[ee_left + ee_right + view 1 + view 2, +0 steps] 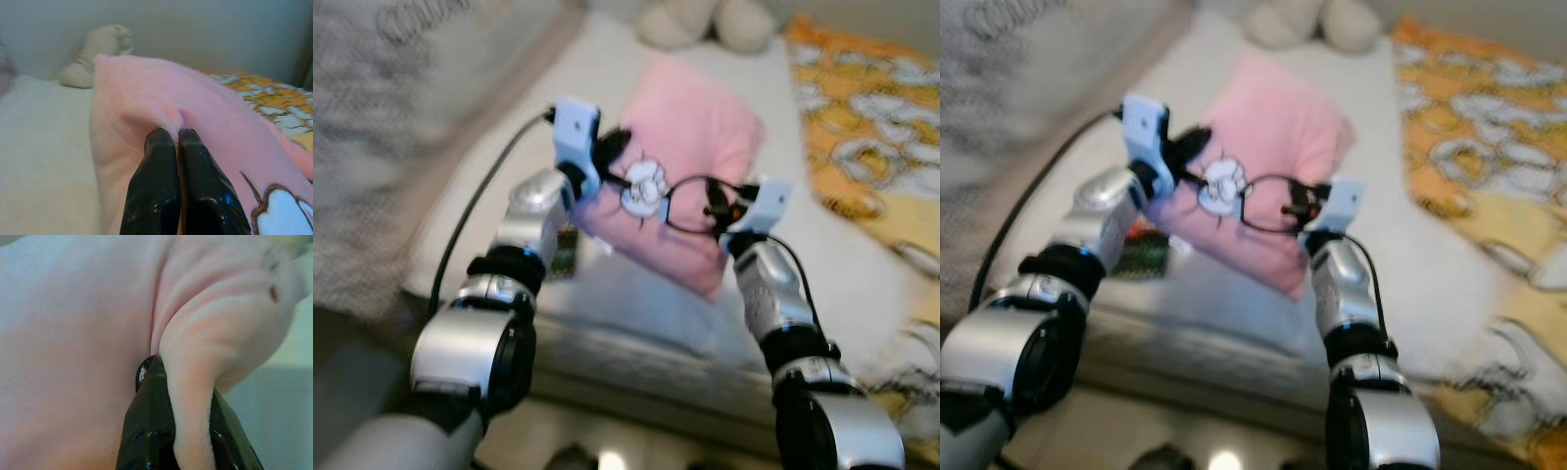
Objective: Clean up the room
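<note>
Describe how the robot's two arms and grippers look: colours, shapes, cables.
Both arms are silver metal segments joined by black ring joints. Each wrist carries a white boxy camera housing. A black cable loops along the left arm, another arcs between the wrists. The left gripper and right gripper each have two long, glossy black fingers tapering to rounded tips.

Both arms raised fwd, elbows bent. L gripper [177,142] – fingers pressed together, pinching pink fabric [205,122]. R gripper [168,377] – fingers clamped on fold of same fabric.
</note>
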Motion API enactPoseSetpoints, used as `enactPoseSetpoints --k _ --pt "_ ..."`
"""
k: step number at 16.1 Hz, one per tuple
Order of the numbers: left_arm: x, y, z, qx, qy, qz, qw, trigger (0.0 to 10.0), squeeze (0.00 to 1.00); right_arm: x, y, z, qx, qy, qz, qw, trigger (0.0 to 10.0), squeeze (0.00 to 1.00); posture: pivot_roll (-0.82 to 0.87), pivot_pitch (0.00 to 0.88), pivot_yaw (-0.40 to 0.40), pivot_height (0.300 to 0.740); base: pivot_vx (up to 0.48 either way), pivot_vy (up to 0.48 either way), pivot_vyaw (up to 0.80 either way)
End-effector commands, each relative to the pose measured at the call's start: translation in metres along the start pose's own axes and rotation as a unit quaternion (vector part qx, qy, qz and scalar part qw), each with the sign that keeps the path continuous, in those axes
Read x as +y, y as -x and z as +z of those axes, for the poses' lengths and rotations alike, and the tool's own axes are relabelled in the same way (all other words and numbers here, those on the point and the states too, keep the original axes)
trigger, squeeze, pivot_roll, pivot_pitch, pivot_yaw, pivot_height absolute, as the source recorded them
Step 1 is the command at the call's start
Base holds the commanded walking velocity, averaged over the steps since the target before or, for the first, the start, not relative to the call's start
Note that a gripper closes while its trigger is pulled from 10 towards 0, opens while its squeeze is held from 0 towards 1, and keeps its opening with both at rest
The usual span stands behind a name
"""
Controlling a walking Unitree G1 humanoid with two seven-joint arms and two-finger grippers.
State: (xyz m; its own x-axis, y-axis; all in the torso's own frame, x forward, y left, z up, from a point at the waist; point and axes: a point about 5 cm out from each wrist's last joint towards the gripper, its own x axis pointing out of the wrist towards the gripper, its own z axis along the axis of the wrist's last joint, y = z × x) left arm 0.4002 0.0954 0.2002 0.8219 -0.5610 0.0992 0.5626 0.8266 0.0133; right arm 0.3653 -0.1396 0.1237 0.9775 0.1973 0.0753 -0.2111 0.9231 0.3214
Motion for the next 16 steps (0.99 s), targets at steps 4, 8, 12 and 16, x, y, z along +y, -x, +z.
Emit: enactPoseSetpoints --k 4,8,12,16 --pt "-0.018 0.006 -0.002 -0.043 -0.02 -0.031 0.998 0.0 0.0 0.0 0.01 0.015 -0.035 0.041 0.004 0.999 0.0 0.0 0.08 0.0 0.023 0.74 0.247 0.412 0.5" --pt "-0.017 0.018 -0.003 -0.051 -0.022 -0.034 0.998 0.0 0.0 0.006 0.032 0.012 -0.043 0.033 -0.013 0.998 0.0 0.0 0.09 0.0 0.012 0.74 0.271 0.396 0.5" --pt "-0.017 0.01 -0.006 -0.019 -0.044 -0.034 0.998 0.0 0.0 0.001 0.034 0.005 -0.023 0.027 -0.038 0.999 0.0 0.0 0.09 0.0 0.017 0.74 0.363 0.253 0.51" --pt "-0.02 0.001 -0.002 -0.008 -0.046 -0.029 0.998 10.0 0.0 -0.001 0.029 0.011 -0.028 0.064 -0.065 0.995 10.0 0.0 0.08 0.0 0.017 0.74 0.109 0.0 0.0"
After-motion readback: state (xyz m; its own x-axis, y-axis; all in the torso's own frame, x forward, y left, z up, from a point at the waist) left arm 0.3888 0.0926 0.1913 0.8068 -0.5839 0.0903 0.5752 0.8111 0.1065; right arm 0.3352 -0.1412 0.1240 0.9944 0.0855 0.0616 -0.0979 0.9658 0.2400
